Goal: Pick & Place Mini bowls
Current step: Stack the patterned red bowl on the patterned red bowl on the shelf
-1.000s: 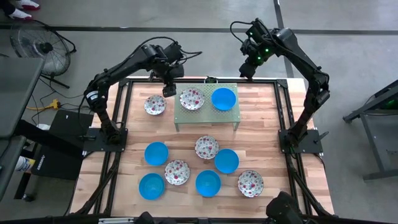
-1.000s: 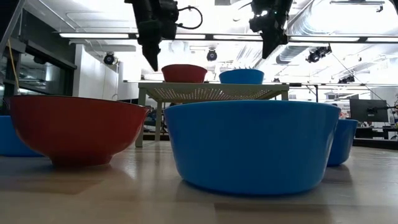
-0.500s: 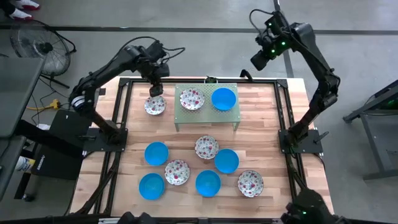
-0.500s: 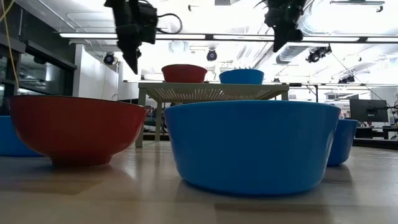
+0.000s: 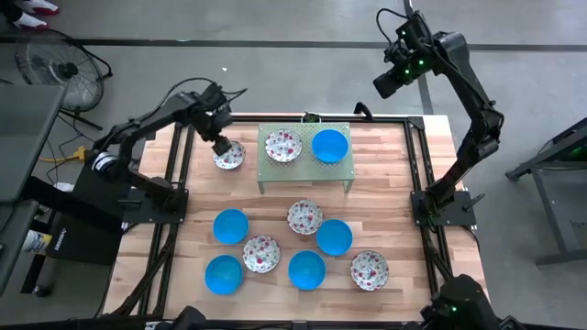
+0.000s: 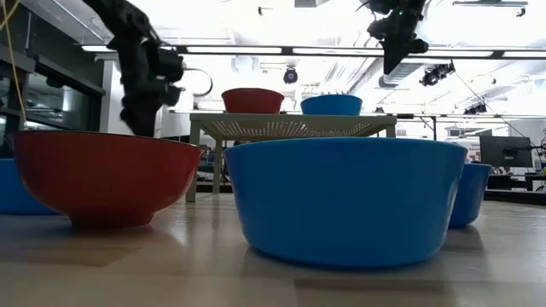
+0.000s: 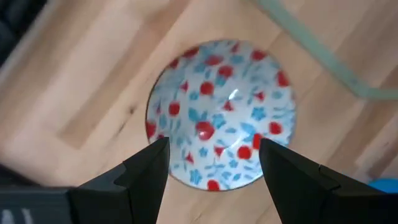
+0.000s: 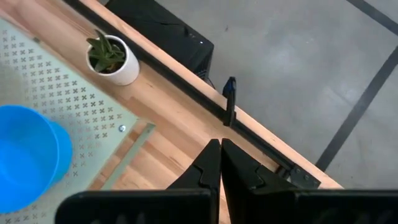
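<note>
Ten mini bowls are in your view from above: two sit on the green perforated stand (image 5: 304, 156), a speckled bowl (image 5: 282, 146) beside a blue bowl (image 5: 329, 145), and seven more are spread over the near half of the tabletop (image 5: 385, 192), four blue and three speckled. The one that matters to you is the tenth, the floral bowl (image 5: 228, 155) (image 7: 221, 112) lying on the wood just beside the stand's left end. Your left gripper (image 5: 220, 145) (image 7: 214, 158) hangs right over it with its jaws spread wide, one finger showing on each side of the bowl's rim in the left wrist view; nothing is held between them. Your right gripper (image 5: 385, 82) (image 8: 220, 163) is up high beyond the far right corner of the tabletop, well apart from every bowl, with its jaws pressed together on nothing. Past its fingers you can see a small potted plant (image 8: 112, 58) at the far edge, near the stand.
</note>
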### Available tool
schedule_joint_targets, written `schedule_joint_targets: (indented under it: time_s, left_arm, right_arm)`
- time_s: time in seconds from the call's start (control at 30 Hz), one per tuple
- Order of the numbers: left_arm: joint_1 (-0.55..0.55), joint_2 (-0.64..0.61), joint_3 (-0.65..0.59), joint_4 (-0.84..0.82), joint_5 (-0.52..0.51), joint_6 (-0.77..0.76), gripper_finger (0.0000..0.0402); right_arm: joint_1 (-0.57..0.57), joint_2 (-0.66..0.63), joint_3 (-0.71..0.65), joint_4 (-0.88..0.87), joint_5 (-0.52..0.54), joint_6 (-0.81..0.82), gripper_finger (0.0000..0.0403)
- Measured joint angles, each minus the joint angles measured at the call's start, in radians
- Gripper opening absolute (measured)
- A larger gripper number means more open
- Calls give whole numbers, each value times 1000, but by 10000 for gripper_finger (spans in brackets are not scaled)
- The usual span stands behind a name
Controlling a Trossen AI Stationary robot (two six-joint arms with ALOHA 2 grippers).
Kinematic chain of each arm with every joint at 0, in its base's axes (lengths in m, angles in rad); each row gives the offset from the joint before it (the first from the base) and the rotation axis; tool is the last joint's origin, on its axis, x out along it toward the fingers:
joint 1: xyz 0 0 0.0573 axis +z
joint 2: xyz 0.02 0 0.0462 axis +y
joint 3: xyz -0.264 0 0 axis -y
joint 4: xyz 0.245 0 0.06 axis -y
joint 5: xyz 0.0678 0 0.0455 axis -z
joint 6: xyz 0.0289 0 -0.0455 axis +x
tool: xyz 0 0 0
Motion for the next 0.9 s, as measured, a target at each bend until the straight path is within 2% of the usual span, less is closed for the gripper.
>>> schedule_joint_targets:
  time_s: [0.1,0.33,0.73,0.9]
  left_arm:
    - [23,9,-35,51,-56,-17,243]
    - [23,55,-45,61,-173,2,243]
    - [21,169,-45,108,-174,47,243]
    - [21,225,-45,130,-137,68,243]
  right_arm:
    - [0,0,0,0,0,0,0]
    - [0,0,0,2,-4,18,0]
    - [1,0,0,3,-5,45,0]
    - [1,0,0,3,0,44,0]
